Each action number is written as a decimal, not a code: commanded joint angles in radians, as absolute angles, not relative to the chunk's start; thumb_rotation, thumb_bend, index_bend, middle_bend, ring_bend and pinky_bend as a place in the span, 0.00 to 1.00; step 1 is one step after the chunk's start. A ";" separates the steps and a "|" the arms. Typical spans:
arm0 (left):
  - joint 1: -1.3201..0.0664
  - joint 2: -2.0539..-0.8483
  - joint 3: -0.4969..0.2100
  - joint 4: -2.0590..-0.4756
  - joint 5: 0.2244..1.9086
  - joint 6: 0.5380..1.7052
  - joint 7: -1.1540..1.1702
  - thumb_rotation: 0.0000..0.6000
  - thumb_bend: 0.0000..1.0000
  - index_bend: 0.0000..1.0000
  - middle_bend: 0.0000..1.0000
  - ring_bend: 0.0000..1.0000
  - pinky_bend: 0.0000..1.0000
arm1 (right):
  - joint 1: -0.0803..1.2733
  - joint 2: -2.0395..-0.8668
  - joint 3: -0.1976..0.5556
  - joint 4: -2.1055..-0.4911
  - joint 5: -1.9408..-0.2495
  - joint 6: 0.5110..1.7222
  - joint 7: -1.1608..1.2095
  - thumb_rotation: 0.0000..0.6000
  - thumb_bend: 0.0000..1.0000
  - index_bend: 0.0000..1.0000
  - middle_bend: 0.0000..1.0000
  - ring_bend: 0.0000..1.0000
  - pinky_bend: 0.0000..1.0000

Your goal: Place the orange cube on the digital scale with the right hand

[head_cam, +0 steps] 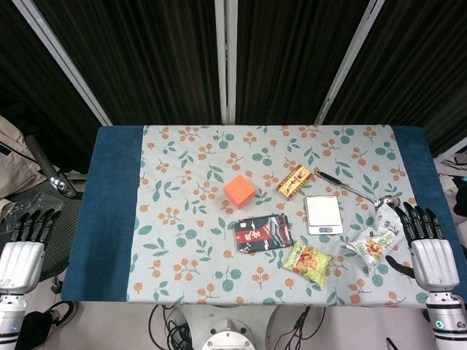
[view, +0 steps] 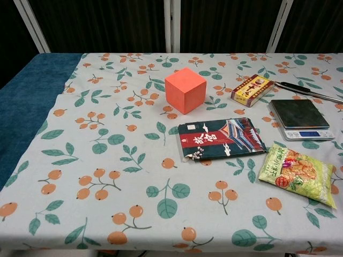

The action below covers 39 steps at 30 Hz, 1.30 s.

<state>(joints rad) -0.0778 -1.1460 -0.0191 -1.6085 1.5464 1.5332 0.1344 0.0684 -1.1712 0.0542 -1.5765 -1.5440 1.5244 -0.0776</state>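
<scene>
The orange cube [head_cam: 239, 191] [view: 185, 90] sits on the floral cloth near the table's middle. The digital scale [head_cam: 323, 214] [view: 300, 118] lies to its right, its silver platform bare. My right hand [head_cam: 426, 244] hovers at the table's right edge, fingers straight and apart, holding nothing, well to the right of the scale. My left hand [head_cam: 22, 248] hangs off the table's left side, fingers extended and empty. Neither hand shows in the chest view.
A red and yellow box [head_cam: 294, 181] [view: 252, 89] lies behind the scale, with a ladle [head_cam: 357, 190] to the right. A dark packet [head_cam: 262, 233] [view: 221, 138], a green snack bag [head_cam: 307, 262] [view: 299, 174] and another snack bag [head_cam: 372, 246] lie near the front.
</scene>
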 commanded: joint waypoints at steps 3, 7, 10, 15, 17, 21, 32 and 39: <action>-0.076 -1.148 -0.014 -1.609 1.542 1.522 0.114 1.00 0.07 0.07 0.05 0.00 0.00 | 0.071 -1.169 0.053 -1.578 -1.543 1.516 -0.072 1.00 0.03 0.00 0.00 0.00 0.00; -0.076 -1.153 -0.014 -1.602 1.547 1.524 0.110 1.00 0.07 0.07 0.05 0.00 0.00 | 0.073 -1.163 0.058 -1.585 -1.539 1.514 -0.071 1.00 0.03 0.00 0.00 0.00 0.00; -0.080 -1.153 -0.014 -1.601 1.551 1.519 0.110 1.00 0.07 0.07 0.05 0.00 0.00 | 0.083 -1.157 0.064 -1.598 -1.534 1.501 -0.079 1.00 0.03 0.00 0.00 0.00 0.00; -0.083 -1.153 -0.016 -1.592 1.552 1.516 0.106 1.00 0.07 0.07 0.05 0.00 0.00 | 0.126 -1.144 0.084 -1.626 -1.514 1.439 -0.124 1.00 0.03 0.00 0.00 0.00 0.00; -0.082 -1.156 -0.017 -1.583 1.551 1.517 0.100 1.00 0.07 0.07 0.05 0.00 0.00 | 0.164 -1.133 0.103 -1.645 -1.507 1.396 -0.159 1.00 0.03 0.00 0.00 0.00 0.00; -0.077 -1.159 -0.015 -1.572 1.552 1.523 0.087 1.00 0.07 0.07 0.05 0.00 0.00 | 0.268 -1.111 0.162 -1.712 -1.470 1.280 -0.246 1.00 0.03 0.00 0.00 0.00 0.00; -0.063 -1.168 -0.009 -1.556 1.546 1.532 0.075 1.00 0.07 0.07 0.05 0.00 0.00 | 0.686 -1.234 0.307 -1.760 -1.120 0.857 -0.597 1.00 0.04 0.00 0.00 0.00 0.00; -0.056 -1.165 -0.008 -1.552 1.540 1.534 0.066 1.00 0.07 0.07 0.05 0.00 0.00 | 0.894 -1.418 0.290 -1.621 -0.922 0.788 -0.773 1.00 0.03 0.00 0.00 0.00 0.00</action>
